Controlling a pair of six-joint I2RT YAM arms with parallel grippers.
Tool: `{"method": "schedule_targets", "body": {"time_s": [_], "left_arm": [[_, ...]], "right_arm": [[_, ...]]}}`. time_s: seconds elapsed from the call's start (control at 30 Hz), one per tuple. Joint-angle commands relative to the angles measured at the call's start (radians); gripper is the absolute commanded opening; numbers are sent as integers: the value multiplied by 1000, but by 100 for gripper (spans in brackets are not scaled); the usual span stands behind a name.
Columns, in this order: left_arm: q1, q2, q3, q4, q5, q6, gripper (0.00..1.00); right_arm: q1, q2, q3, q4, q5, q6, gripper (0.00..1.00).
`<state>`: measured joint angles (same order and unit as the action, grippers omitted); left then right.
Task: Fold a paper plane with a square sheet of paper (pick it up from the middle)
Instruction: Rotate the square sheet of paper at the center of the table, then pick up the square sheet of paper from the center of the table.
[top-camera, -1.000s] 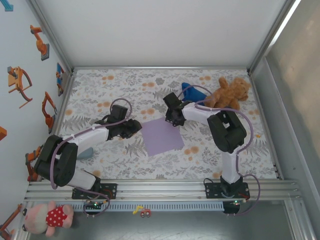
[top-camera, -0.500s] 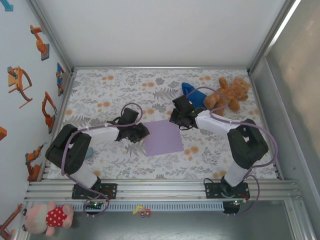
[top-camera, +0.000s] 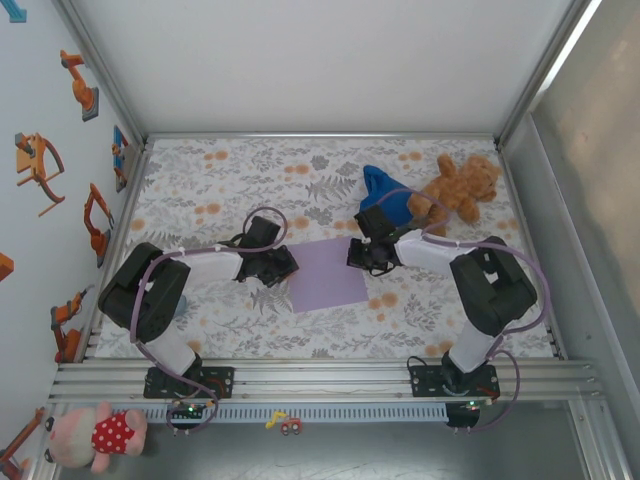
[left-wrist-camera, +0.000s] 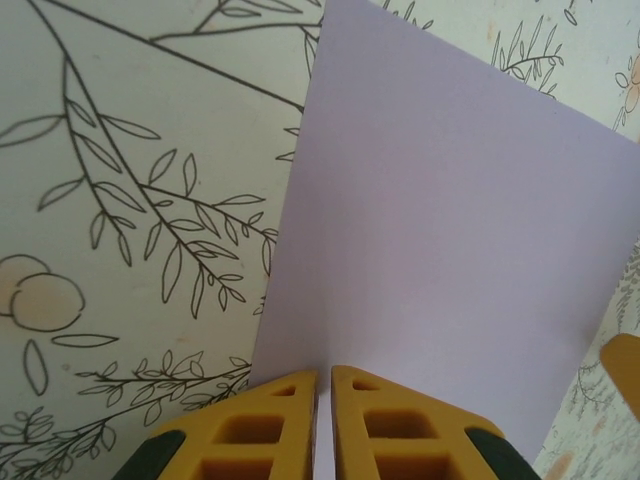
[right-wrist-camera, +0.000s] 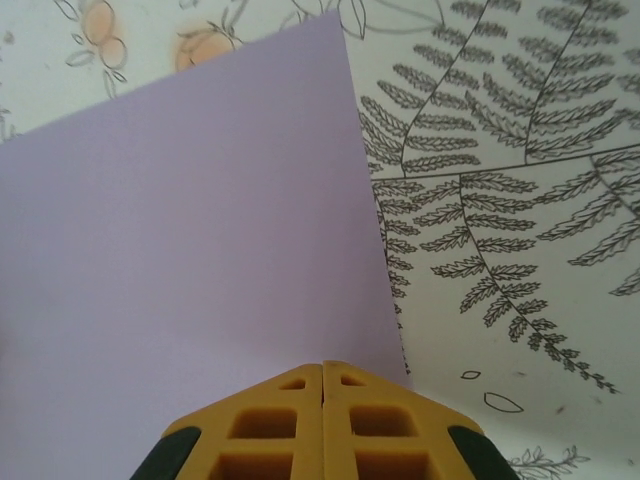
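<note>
Left tool (left-wrist-camera: 323, 372) nearly together, right tool (right-wrist-camera: 322, 364) together, square sheet of paper (top-camera: 327, 273) at their tips; with so shallow a bite we may lift nothing, or crumple it.

Setting: we read this as a robotics lab cell.
Enclosure: white panels (top-camera: 320, 60) in aluminium framing (top-camera: 320, 135) around the table (top-camera: 200, 180).
Mounting: left arm (top-camera: 200, 264) and right arm (top-camera: 445, 256) bolted to one rail (top-camera: 320, 372).
Wall: robot-arm stickers (top-camera: 80, 85).

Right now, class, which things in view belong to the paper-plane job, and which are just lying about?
Job in hand: square sheet of paper, left gripper, right gripper.
Lying about: teddy bear, blue cloth, pink soft toy.
</note>
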<state>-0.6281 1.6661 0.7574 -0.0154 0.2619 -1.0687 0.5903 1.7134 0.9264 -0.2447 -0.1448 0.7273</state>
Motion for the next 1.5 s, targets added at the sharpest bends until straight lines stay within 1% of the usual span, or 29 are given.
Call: {"method": "schedule_targets", "body": {"time_s": [0.0, 0.27, 0.37, 0.53, 0.8, 1.0, 1.23, 1.47], "left_arm": [[-10, 37, 4, -26, -19, -27, 12], [-11, 57, -1, -6, -13, -30, 11], [-11, 51, -13, 36, -6, -31, 10], [-11, 45, -38, 122, 4, -39, 9], [-10, 32, -50, 121, -10, -30, 10], [-10, 37, -67, 188, -2, -44, 13], [-9, 31, -102, 260, -2, -57, 20], [-9, 16, -133, 325, 7, -63, 26]], "right_arm": [[-1, 37, 0, -4, -24, -23, 5], [-2, 72, -15, 9, -34, -11, 4], [-2, 72, -21, 38, -55, 0, 5], [-1, 76, -22, 81, -93, 21, 4], [-2, 73, -16, 84, -95, 30, 4], [-1, 89, -15, 113, -123, 51, 4], [-1, 119, -3, 156, -154, 71, 4], [-1, 141, 24, 160, -162, 76, 4]]}}
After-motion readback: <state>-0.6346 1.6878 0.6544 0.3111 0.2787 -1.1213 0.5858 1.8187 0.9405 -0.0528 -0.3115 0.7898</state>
